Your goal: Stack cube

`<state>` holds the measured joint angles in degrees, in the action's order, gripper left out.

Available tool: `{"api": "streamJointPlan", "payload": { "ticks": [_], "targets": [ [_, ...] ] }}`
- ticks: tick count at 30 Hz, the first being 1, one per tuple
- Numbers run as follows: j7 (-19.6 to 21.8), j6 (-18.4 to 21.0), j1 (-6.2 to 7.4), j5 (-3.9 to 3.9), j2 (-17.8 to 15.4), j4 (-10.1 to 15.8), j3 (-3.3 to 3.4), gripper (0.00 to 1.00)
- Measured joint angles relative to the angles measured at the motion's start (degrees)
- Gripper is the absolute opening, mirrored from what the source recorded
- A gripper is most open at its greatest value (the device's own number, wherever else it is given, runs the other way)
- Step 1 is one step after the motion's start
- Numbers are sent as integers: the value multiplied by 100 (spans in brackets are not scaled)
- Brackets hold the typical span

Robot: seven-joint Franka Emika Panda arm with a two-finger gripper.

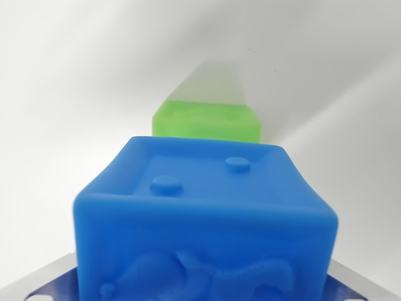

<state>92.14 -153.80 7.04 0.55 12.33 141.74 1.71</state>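
Blue cube (207, 219) sitting between gripper fingers (53, 279), grip uncertain, green cube (210, 122) lying beyond, its base being hidden.

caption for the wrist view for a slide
Blue cube fills the wrist view's foreground, green cube behind it on a white surface.

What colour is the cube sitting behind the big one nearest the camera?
Bright green; the translucent green cube shows in the wrist view, beyond the blue rubbery cube.

I see a plain white surface (75, 75) behind the cubes, evenly lit, soft grey shadows slanting across its upper right, no walls discernible
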Motion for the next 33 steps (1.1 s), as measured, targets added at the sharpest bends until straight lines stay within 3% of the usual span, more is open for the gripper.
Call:
{"api": "streamJointPlan", "payload": {
  "ticks": [16,30,31,33],
  "targets": [
    [-15,-408,0,26,441,-32,-7,0],
    [-19,-540,-4,32,591,-56,-15,0],
    [-19,-541,-4,32,592,-56,-15,100],
    [-20,-543,-4,32,594,-56,-15,100]
  ]
}}
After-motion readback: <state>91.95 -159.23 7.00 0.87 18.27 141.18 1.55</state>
